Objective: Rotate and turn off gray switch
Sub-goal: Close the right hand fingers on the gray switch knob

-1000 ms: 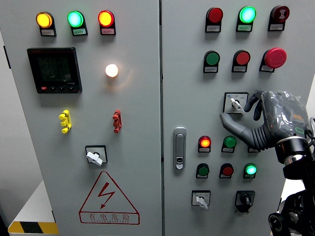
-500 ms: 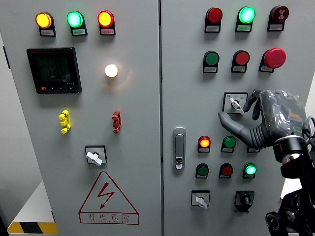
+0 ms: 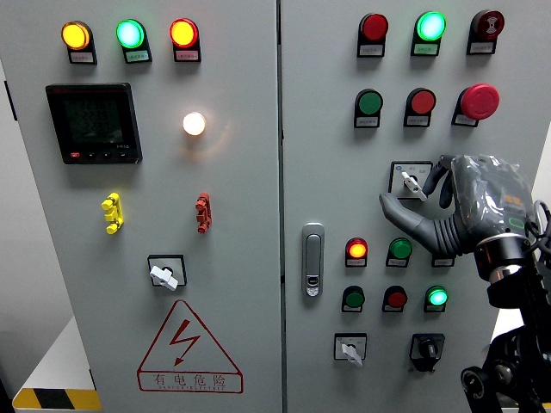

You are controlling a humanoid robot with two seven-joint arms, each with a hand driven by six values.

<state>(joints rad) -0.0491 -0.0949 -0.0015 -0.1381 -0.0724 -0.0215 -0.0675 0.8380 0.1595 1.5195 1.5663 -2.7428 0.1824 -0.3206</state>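
The gray rotary switch (image 3: 411, 181) sits in a white square plate on the right door, its knob pointing to the lower right. My right hand (image 3: 415, 198), gray with a plastic-covered back, hovers just right of and below it. The thumb (image 3: 393, 209) reaches out under the switch and the index finger (image 3: 442, 178) curls beside its right edge. The knob shows free between them, and no finger closes on it. My left arm is out of view.
Two more gray switches sit lower: one on the left door (image 3: 164, 274), one at the right door's bottom (image 3: 349, 350), beside a black switch (image 3: 426, 348). Lit lamps (image 3: 357, 250) and buttons surround the hand. A red mushroom button (image 3: 479, 101) sits above, a door latch (image 3: 314, 258) to the left.
My right hand has crept a little to the left and up, bringing the thumb further under the switch. The knob's angle looks the same.
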